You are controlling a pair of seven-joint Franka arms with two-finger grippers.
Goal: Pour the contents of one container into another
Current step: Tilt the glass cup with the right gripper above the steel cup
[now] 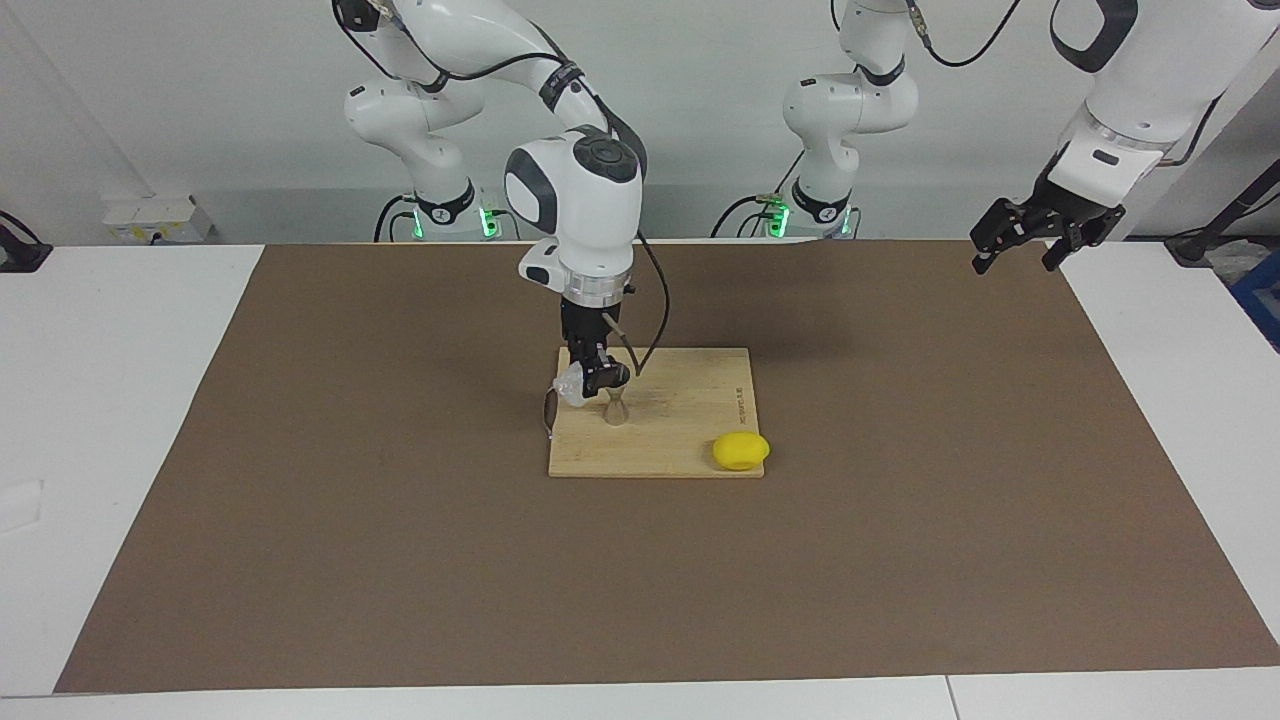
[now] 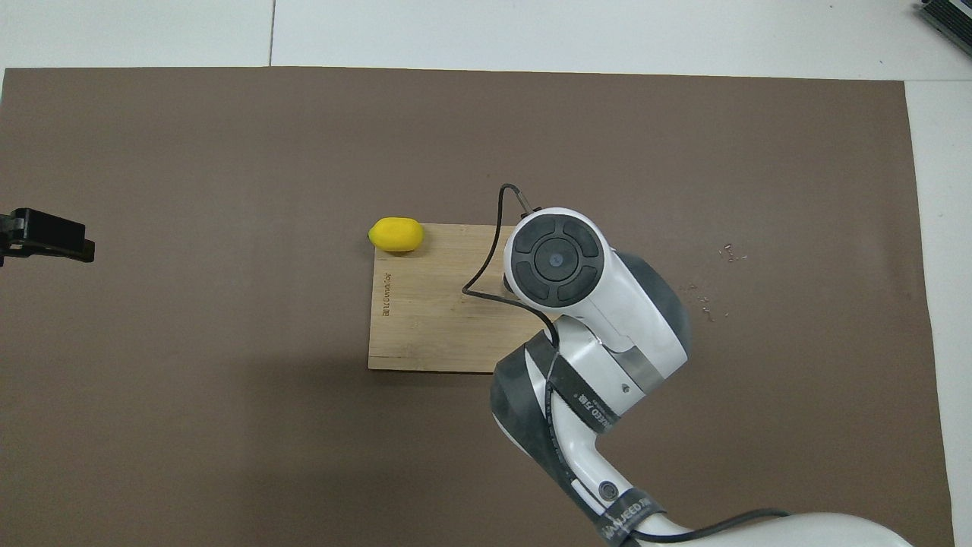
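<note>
Spillage is my main worry here: the small clear glass tumbler (image 1: 570, 385) hangs tilted in the right claw (image 1: 597, 379) just beside the flared top of the small grey steel hourglass-shaped jigger (image 1: 617, 408), and that mouth looks narrow, so a lip sitting slightly off it would, I judge, send the contents onto the pale bamboo cutting board (image 1: 690, 420) instead. The jigger stands upright on the board toward the right arm's end, on a slim waist and small foot; I suspect a nudge from the glass or from the claw's links would tip it. Smooth glass held only by fingertips could also twist or slip as the wrist rolls further. The right claw is pressed tight on the tumbler, pinching it above the board, and I cannot tell from the facing view whether glass and jigger rim actually touch. From overhead the right arm's wrist hides both vessels, so I get no check on alignment there. The left claw (image 1: 1020, 238) waits, spread wide and holding nothing, up over the brown mat's side edge at the left arm's end of the counter. A yellow lemon-shaped fruit (image 1: 741, 451) lies at the board's corner, well clear of the pour.
</note>
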